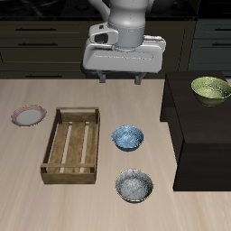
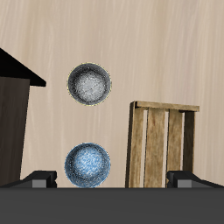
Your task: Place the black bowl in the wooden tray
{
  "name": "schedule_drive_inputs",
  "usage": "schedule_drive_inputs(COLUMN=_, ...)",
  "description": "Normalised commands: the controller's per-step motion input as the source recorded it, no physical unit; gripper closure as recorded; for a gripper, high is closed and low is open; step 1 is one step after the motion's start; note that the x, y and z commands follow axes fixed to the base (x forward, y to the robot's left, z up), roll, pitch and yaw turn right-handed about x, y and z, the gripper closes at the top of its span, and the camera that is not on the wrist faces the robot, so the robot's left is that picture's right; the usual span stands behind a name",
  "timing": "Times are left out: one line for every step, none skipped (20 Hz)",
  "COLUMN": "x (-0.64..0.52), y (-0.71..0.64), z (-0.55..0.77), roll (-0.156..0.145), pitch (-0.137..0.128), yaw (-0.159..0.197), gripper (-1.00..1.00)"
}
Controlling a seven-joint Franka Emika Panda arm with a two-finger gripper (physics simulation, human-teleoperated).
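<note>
Tabletop with black bowl (image 1: 134,187) well apart from raised, open pincer (image 1: 121,80).

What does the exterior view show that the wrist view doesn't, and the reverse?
Only the exterior view shows the yellow-green bowl on the dark cabinet, the small plate and the whole wooden tray. Both views show the gripper fingertips, spread apart and empty. Both show the black bowl, the blue bowl and the tray.
</note>
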Motion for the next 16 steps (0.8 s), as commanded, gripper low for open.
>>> schedule_drive_inputs(x=0.18, y=-0.01, z=0.07, roll=-0.05, pitch=-0.018, yaw=-0.002, gripper=-1.0)
schedule_drive_inputs(x=0.23, y=0.01, z=0.05, roll=0.0, pitch=0.008, yaw=-0.025, gripper=-1.0)
schedule_drive_inputs(x=0.17, y=-0.06, z=0.12, roll=-0.008, pitch=-0.018, yaw=-0.025, gripper=-1.0)
schedule_drive_inputs(x=0.32, y=-0.09, z=0.09, roll=-0.036, pitch=0.01, yaw=-0.009, gripper=-1.0)
schedule_drive_inputs(x=0.28, y=-0.1, z=0.13, roll=-0.044, pitch=-0.024, yaw=-0.019, gripper=-1.0)
schedule_drive_inputs(x=0.29, y=-0.02, z=0.06, roll=0.002, pitch=0.006, yaw=0.03, gripper=-1.0)
schedule_drive_inputs(x=0.27, y=-0.17, z=0.11, roll=-0.077, pitch=0.001, yaw=-0.027, gripper=-1.0)
schedule_drive_inputs(x=0.28, y=-0.04, z=0.13, roll=-0.024, pitch=-0.012, yaw=-0.02, gripper=-1.0)
schedule_drive_inputs(x=0.24, y=-0.03, z=0.15, roll=0.001, pitch=-0.023, yaw=0.044, gripper=-1.0)
schedule_drive_inputs(x=0.22, y=-0.03, z=0.17, roll=-0.04, pitch=-0.032, yaw=0.013, gripper=-1.0)
schedule_drive_inputs(x=0.5, y=-0.05, z=0.24, roll=-0.024, pitch=-0.027, yaw=-0.019, gripper=-1.0)
schedule_drive_inputs(x=0.2, y=0.1, z=0.08, roll=0.046, pitch=0.0, yaw=-0.001, gripper=-1.0)
schedule_drive_inputs(x=0.08, y=0.01, z=0.05, roll=-0.008, pitch=-0.017, yaw=-0.011, gripper=-1.0)
schedule_drive_inputs(x=0.24, y=0.12, z=0.06, roll=-0.013, pitch=-0.034, yaw=0.01, gripper=-1.0)
schedule_drive_inputs(x=0.23, y=0.08, z=0.05, roll=0.02, pitch=-0.004, yaw=0.014, gripper=-1.0)
schedule_drive_inputs(x=0.01, y=0.02, z=0.0, roll=0.0, pitch=0.0, yaw=0.0, gripper=-1.0)
